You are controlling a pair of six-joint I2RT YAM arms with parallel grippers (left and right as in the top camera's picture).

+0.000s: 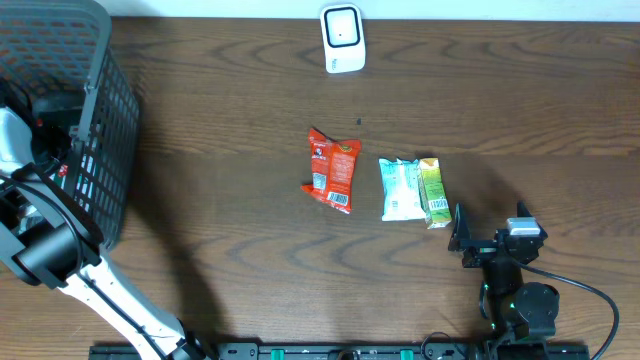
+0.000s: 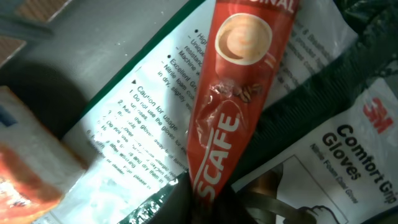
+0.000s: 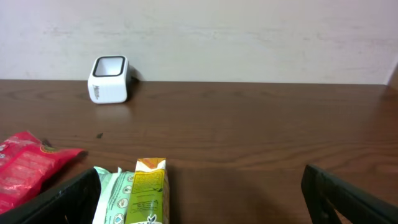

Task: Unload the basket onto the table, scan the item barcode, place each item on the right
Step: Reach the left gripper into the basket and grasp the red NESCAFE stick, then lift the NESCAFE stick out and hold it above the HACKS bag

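In the basket at the tabletop's left edge, the left gripper is clamped on the lower end of a red coffee sachet that lies across glove packets. The sachet looks light, thin and slick, and will probably flop, so the flat sealed end is the place to hold it. The right gripper gapes empty near the front edge.

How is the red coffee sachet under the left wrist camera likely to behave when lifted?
The red coffee sachet is probably light and floppy: it is a thin, creased stick pack. Its glossy film may be slippery, so it could slide over the glove packet beneath.
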